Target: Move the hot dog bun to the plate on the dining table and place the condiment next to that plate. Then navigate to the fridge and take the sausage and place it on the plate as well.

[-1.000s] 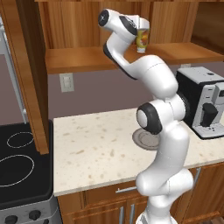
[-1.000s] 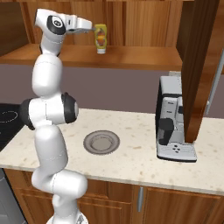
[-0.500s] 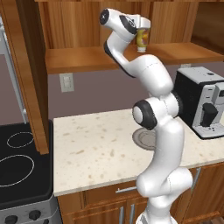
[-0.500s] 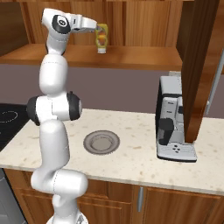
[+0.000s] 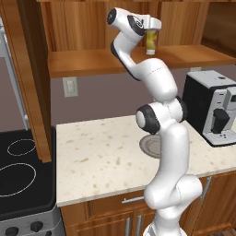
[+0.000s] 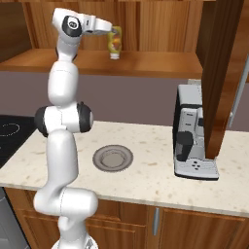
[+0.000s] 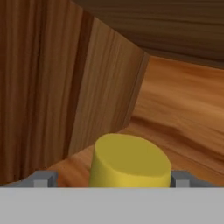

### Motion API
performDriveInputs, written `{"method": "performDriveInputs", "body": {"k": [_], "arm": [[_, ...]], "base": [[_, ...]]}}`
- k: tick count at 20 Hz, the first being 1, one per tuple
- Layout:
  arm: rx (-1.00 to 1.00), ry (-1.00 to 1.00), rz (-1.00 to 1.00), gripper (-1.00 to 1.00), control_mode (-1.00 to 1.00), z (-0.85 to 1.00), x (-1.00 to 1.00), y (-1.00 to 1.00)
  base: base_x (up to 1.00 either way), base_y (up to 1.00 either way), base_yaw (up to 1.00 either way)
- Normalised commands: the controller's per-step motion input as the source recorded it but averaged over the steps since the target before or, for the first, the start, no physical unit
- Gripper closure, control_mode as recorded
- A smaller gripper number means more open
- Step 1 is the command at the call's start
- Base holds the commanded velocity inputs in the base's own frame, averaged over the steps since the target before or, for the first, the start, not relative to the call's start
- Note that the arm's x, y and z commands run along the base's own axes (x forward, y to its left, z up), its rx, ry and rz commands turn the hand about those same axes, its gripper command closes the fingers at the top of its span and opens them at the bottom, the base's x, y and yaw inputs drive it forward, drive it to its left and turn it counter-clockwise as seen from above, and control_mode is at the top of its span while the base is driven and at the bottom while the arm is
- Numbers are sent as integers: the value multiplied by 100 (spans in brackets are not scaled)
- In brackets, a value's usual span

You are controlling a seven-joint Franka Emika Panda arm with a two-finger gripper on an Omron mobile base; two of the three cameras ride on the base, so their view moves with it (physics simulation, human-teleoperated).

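The condiment, a yellow bottle, stands cap-down on the wooden shelf against the back panel. High up at shelf level, my gripper reaches over the bottle's upper end. In the hand view the yellow bottle sits between my two fingertips, with a gap on the left and a narrow one on the right. The gripper is open around the bottle and has not clamped it.
A grey round dish lies on the speckled counter behind the arm's base. A coffee machine stands to the right beside a wooden post. A black stove is at the left.
The hand has advanced along the shelf until its fingers flank the yellow bottle, and the arm's lower links have straightened. The bottle has moved slightly to the right.
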Motion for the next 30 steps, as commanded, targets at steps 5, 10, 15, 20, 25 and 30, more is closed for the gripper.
{"method": "performDriveInputs", "body": {"k": [5,10,15,20,25,30], "arm": [[0,-5,-5,100,-100,2,-4,-27],[1,-5,-3,100,-100,2,-22,-24],[10,-10,0,100,-100,1,-89,-3],[11,-13,0,100,-100,0,-100,0],[4,-15,0,100,-100,0,-100,1],[1,-18,0,100,-100,0,-100,3]], "base": [[0,0,0],[0,0,0],[0,0,0],[0,0,0],[0,0,0],[0,0,0]]}}
